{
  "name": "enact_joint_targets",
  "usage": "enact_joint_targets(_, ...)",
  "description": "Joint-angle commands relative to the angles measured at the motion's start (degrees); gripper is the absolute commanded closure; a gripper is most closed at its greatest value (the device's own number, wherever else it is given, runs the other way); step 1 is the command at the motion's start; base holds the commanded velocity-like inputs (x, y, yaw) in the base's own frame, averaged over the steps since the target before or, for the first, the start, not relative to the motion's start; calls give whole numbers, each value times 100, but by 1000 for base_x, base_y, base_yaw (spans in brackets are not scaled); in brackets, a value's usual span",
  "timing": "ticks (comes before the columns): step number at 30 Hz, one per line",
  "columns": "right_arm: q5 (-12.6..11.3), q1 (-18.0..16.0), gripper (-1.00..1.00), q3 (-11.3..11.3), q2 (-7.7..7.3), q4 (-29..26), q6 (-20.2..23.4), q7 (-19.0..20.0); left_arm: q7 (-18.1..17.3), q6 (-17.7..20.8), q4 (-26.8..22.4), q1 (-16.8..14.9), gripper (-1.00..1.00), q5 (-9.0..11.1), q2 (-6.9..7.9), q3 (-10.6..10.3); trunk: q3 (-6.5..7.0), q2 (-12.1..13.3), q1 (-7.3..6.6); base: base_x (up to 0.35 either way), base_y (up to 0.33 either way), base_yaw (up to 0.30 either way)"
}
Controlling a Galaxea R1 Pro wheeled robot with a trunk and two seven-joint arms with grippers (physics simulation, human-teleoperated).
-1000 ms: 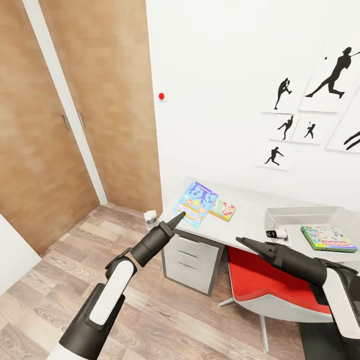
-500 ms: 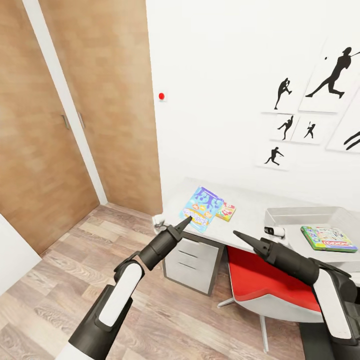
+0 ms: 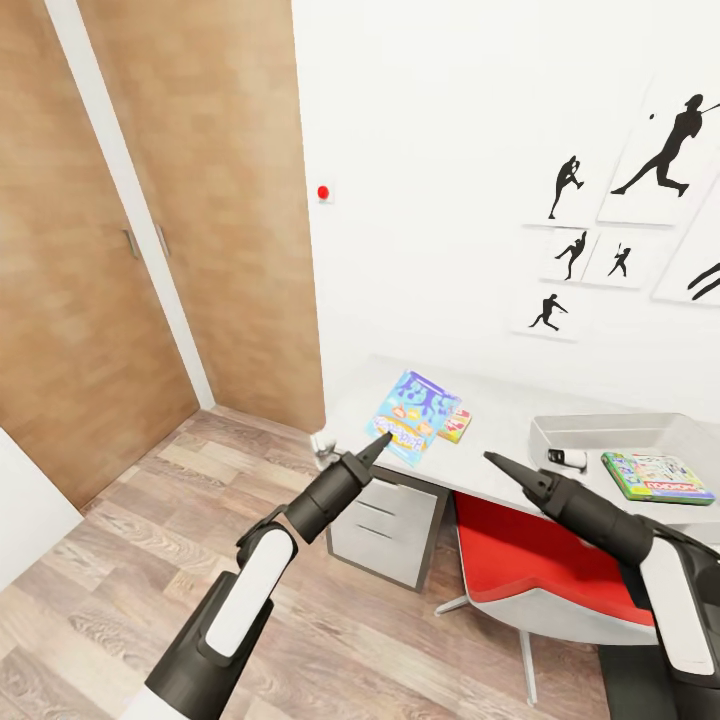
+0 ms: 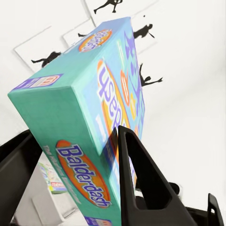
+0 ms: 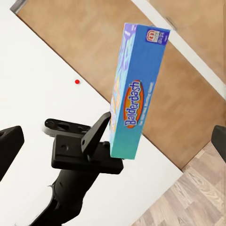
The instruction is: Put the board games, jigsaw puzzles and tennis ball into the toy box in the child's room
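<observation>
Glossy printed cardboard box, wood-plank floor

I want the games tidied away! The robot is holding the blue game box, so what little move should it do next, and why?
Probably carry it sideways toward the toy box. The left gripper is clamped on the blue Balderdash box, lifted near the table's end, while the bin sits further along, beside the Monopoly box. The right gripper hangs free.

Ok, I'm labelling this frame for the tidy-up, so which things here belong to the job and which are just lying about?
Job: light-blue board game, held in the left gripper; slim yellow-red-green game; Monopoly box; toy box; table.

Lying about: red chair; brown doors; silhouette pictures; red wall dot.
</observation>
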Motion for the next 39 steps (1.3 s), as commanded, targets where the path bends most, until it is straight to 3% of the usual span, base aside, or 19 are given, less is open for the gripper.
enact_joint_targets(1, -9, -6, -100, -20, -1, 2, 25, 5, -14, 43, 1, -5, 100, 62, -3, -22, -11, -11, 3, 0, 0, 0)
enact_joint_targets(8, -5, -16, -100, -131, 7, 20, -46, -21, -24, -343, 4, -3, 100, 101, -13, -181, -11, -11, 3, 0, 0, 0)
enact_joint_targets(14, -8, -18, -100, -138, 25, 44, -209, -26, -11, -460, 6, -4, 100, 112, -16, -318, -11, -11, 3, 0, 0, 0)
enact_joint_targets(26, 33, -27, -100, -121, 354, 61, -374, -144, 9, -707, 213, -4, 100, 74, -143, -430, -11, -11, 3, 0, 0, 0)
enact_joint_targets(39, 32, -36, -100, -113, 440, 69, -391, -224, 12, -881, 265, -5, 100, 66, -166, -647, -11, -11, 3, 0, 0, 0)
